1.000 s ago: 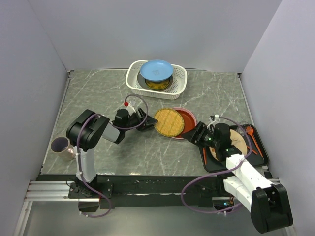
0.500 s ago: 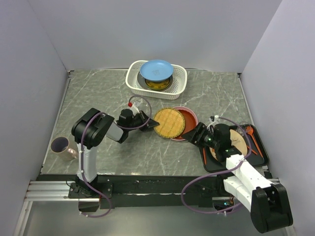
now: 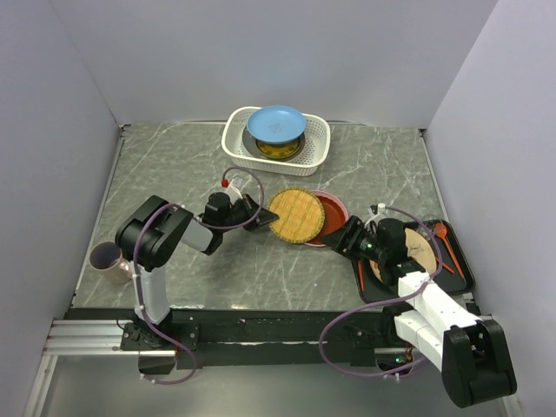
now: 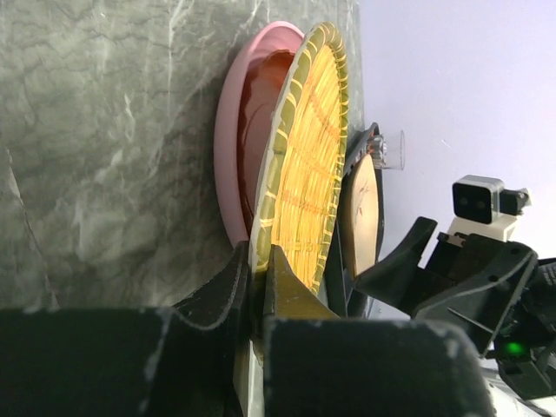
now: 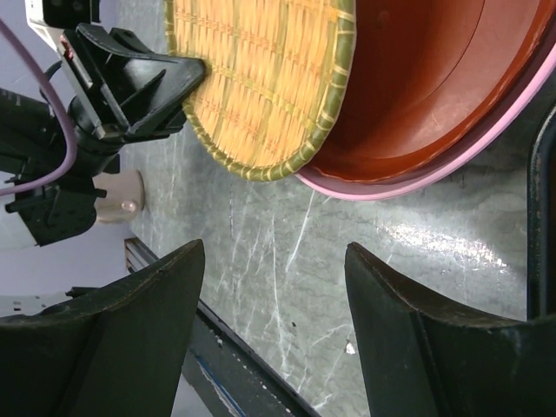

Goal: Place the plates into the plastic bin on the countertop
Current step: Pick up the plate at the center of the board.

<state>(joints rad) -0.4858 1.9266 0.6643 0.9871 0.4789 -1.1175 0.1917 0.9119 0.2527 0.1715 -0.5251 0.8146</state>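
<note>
Fingers (image 4: 224, 291) of the left arm are clamped on the rim of the straw plate (image 3: 296, 215), which leans on the red plate (image 3: 334, 211) mid-way across the counter (image 3: 174, 174), so the grasp looks made; next it needs lifting clear and carrying to the bin (image 3: 319, 144).

The right gripper (image 5: 274, 252) hangs with its fingers spread apart above the countertop (image 5: 287, 347). Beyond it, the left gripper (image 5: 193, 74) pinches the rim of the woven straw plate (image 5: 261, 78). That plate overlaps the red plate (image 5: 417, 87), which is nested in the pink plate (image 5: 391, 192).
</note>
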